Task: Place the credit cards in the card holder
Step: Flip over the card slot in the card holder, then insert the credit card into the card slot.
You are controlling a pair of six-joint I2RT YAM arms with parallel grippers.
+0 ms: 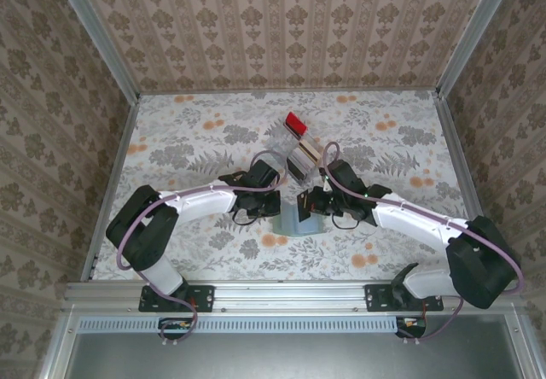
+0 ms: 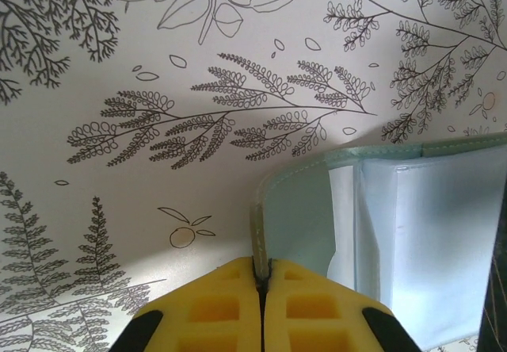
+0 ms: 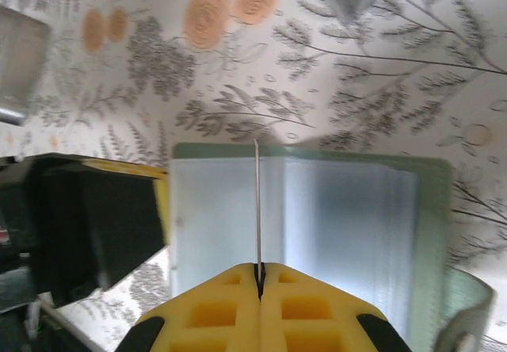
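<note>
— Where's the credit card (image 3: 257, 201)?
— Pinched edge-on in the right fingers (image 3: 309, 308), its long axis running straight out from their tips, above the open card holder (image 3: 348, 225) lying just ahead.
— And the left fingers (image 2: 214, 308)?
— Closed on the holder's curled-up flap edge, left of the right fingers. I can't make out the slot mouths — I'd judge the card must tip down into one. A clear box of cards lies beyond.
</note>
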